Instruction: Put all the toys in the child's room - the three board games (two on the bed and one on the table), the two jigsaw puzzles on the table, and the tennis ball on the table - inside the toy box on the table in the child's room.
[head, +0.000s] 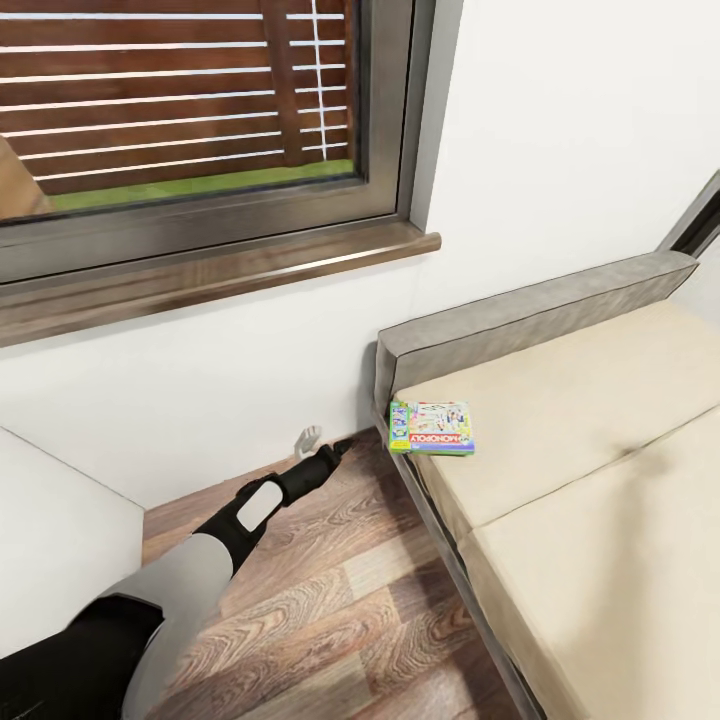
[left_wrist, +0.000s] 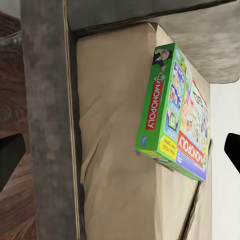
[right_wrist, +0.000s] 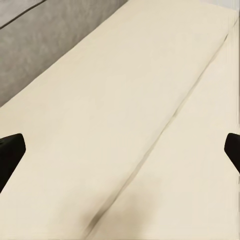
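Lying flat near the corner of the bed, just below the grey headboard, a green-edged Monopoly box is seen on the beige sheet, close to the bed's dark frame. The left arm is stretched low over the wood-plank floor towards that corner, its left gripper near the frame and apart from the box; its fingers are spread and nothing is held. In the right wrist view, the right gripper is seen with dark fingertips wide apart over bare sheet, released. A dark-framed window with a wooden sill is set in the white wall above
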